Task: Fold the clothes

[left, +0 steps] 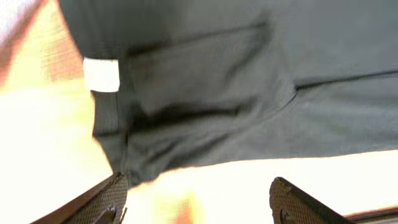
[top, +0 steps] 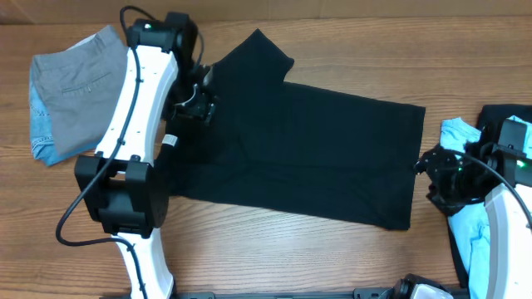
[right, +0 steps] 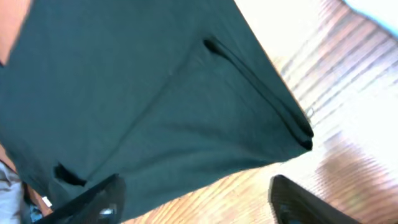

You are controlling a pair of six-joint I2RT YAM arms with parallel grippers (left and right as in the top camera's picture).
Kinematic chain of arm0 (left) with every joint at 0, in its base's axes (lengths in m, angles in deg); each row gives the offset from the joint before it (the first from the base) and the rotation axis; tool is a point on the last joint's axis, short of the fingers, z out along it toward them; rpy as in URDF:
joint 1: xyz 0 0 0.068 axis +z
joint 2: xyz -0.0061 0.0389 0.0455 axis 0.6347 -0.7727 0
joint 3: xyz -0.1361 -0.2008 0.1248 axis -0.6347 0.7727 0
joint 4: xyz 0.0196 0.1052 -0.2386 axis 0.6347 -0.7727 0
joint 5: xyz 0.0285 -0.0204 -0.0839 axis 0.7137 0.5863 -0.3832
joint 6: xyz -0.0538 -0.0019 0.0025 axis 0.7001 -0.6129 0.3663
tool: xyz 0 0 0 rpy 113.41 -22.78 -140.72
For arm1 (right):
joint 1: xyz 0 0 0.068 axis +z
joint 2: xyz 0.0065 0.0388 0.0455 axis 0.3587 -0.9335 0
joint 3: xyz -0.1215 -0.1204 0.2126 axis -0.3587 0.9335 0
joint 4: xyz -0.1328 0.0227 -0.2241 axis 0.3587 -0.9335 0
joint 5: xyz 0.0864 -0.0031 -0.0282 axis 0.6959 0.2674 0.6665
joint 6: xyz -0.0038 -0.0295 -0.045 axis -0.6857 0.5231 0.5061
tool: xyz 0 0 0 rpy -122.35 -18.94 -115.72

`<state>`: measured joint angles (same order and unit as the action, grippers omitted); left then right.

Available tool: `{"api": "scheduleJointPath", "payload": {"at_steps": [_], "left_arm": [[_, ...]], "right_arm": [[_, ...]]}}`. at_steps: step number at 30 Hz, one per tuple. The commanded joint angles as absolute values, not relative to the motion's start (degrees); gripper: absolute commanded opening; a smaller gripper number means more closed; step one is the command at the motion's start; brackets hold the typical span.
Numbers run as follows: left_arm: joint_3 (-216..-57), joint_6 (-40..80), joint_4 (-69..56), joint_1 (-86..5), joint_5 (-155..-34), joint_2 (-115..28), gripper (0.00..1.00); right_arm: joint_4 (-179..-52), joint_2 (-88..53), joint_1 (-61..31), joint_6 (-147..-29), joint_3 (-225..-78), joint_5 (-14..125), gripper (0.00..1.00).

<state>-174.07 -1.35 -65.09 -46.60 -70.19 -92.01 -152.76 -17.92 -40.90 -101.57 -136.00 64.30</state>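
The black T-shirt (top: 316, 149) lies spread flat across the middle of the table, folded lengthwise, one sleeve pointing to the back. My left gripper (top: 198, 104) hovers open at its left, collar end; the left wrist view shows the dark fabric (left: 236, 81) with its white neck label (left: 101, 74) above the open jaws (left: 198, 199). My right gripper (top: 432, 166) is open just off the shirt's right hem; the right wrist view shows the hem corner (right: 186, 106) above its open jaws (right: 196, 199). A light blue T-shirt (top: 474, 224) lies at the far right, partly under my right arm.
Folded grey trousers (top: 79, 87) lie on a blue patterned cloth (top: 40, 124) at the back left. Another dark garment (top: 507, 112) lies at the right edge. My left arm's base (top: 186, 295) stands at the front left.
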Motion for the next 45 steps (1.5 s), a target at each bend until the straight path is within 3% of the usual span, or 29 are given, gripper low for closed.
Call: {"api": "scheduleJointPath", "payload": {"at_steps": [1,8,16,17,23,24,33,34,36,41,43,45], "left_arm": [[-171.2,3.35,-68.19,-40.53,-69.03,-91.05,0.77],[-164.03,3.72,-67.82,-29.18,-71.61,-90.92,0.77],[-153.48,2.63,-61.88,-20.7,-74.67,-88.21,0.78],[-151.84,2.58,-60.57,-20.35,-75.7,-87.23,0.79],[-134.35,4.4,-47.04,-20.02,-78.63,-77.89,0.82],[-131.69,4.4,-44.55,-20.09,-80.46,-77.17,0.81],[-112.84,8.11,-25.22,-20.83,-84.68,-77.2,0.75],[-112.08,8.33,-23.98,-20.79,-84.7,-77.2,0.72],[-110.77,8.68,-20.52,-20.79,-84.46,-77.2,0.51],[-110.75,9.56,-16.52,-20.77,-84.2,-77.2,0.22],[-110.79,9.51,-18.21,-20.68,-82.6,-77.02,0.04],[-110.88,9.53,-21.46,-20.18,-79.02,-76.08,0.04]], "right_arm": [[-151.36,-19.1,-41.01,-102.1,-129.86,64.96,0.83],[-139.34,-19.83,-41.03,-106.51,-114.71,70.84,0.83],[-123.89,-21.46,-41.03,-116.21,-104.85,70.62,0.68],[-123.45,-21.97,-41.03,-116.5,-104.7,70.64,0.65],[-123.95,-24.24,-41.03,-115.97,-104.7,69.64,0.24],[-124.11,-24.24,-41.03,-116.0,-104.7,69.64,0.21],[-125.4,-24.24,-41.03,-114.86,-104.72,69.66,0.2],[-125.42,-24.24,-41.03,-114.71,-104.74,69.64,0.2],[-125.42,-24.24,-41.03,-114.68,-104.85,69.64,0.2],[-126.34,-24.24,-41.03,-114.71,-104.98,69.68,0.2],[-128.48,-24.15,-41.03,-114.68,-105.92,69.62,0.17],[-131.47,-23.93,-41.03,-114.51,-107.45,69.59,0.15]]}}
